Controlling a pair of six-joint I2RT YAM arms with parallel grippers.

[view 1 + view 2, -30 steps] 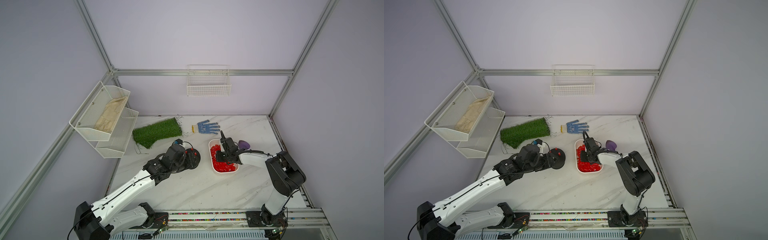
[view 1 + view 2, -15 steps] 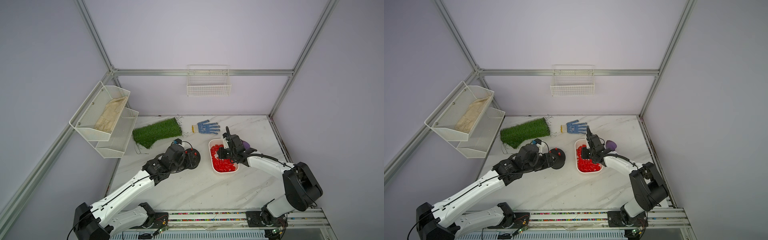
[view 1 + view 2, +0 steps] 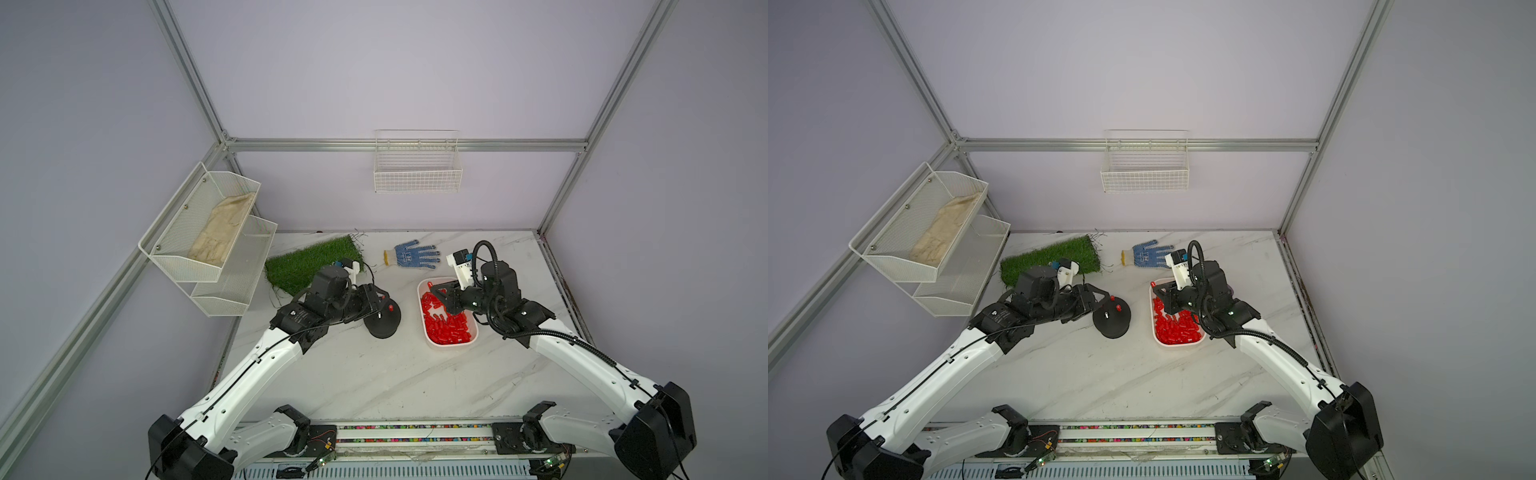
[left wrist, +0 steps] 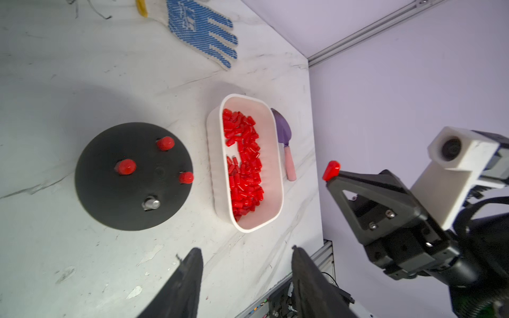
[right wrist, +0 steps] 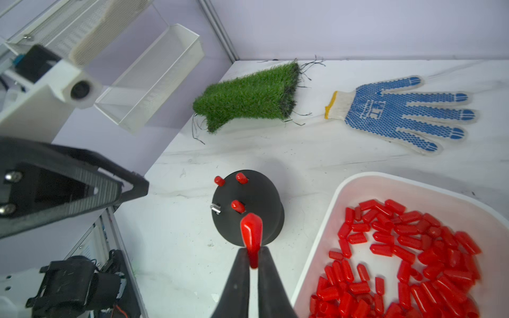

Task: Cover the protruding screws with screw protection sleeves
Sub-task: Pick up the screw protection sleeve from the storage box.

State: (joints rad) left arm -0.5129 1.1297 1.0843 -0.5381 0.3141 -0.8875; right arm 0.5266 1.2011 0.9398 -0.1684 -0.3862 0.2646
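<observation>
- The right claw (image 5: 253, 257) is pinched shut on a red cap (image 5: 251, 231), which sticks out beyond the two black fingertips with its rounded end leading.
- Past that cap, a black round base (image 5: 261, 192) stands on the white marbled worktop (image 5: 275, 154).
- Three screws (image 5: 241, 177) on the base wear red caps. The fourth screw (image 5: 215, 208) is bare and silvery.
- Beside the base, a white tray (image 5: 341, 190) holds a heap of loose red caps (image 5: 399, 242).
- Farther back on the worktop lie a patch of fake grass (image 5: 248, 96) and a blue-dotted glove (image 5: 399, 113), apart from each other.
- White wire shelves (image 5: 154, 74) hang on the wall beyond the worktop's edge.
</observation>
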